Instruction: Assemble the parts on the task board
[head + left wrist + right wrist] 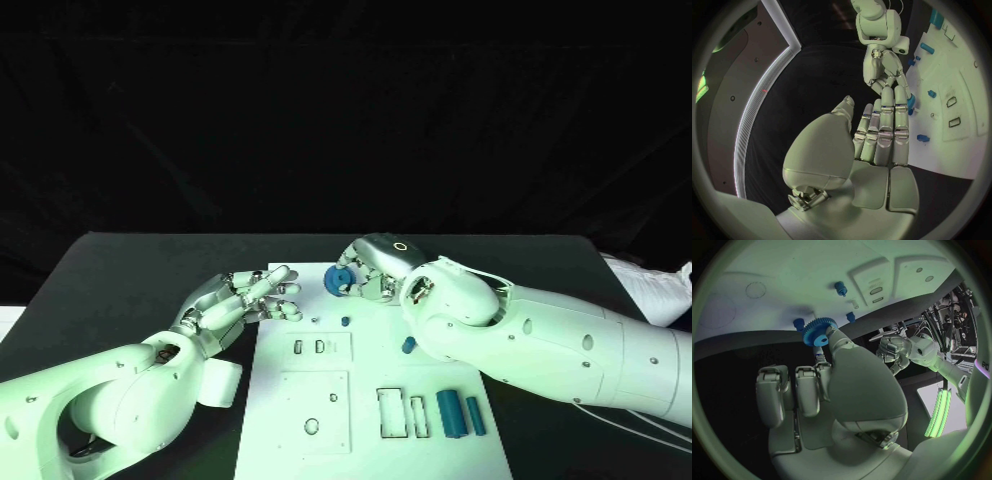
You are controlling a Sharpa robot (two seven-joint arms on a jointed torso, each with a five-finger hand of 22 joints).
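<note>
The right hand (pixel 378 268) was pinching a small blue gear (pixel 340 279) between its fingertips, holding it just above the far end of the white task board (pixel 368 420). In the right wrist view you could see the gear (pixel 819 332) sitting right at the tip of the fingers (pixel 833 338), toothed edge and centre hub showing, with a couple of little blue pegs (pixel 841 288) standing in the board (pixel 804 275) close by.

The left hand (pixel 245 300) had nothing in it, fingers stretched out and lying close side by side, hovering at the board's far-left edge and reaching toward the gear. Its fingertips (pixel 893 97) nearly met the right hand (pixel 886 70) in the left wrist view.

Further down the board were two blue bars (pixel 462 414) lying side by side next to some rectangular slots (pixel 402 412), all on the black table (pixel 130 275).
</note>
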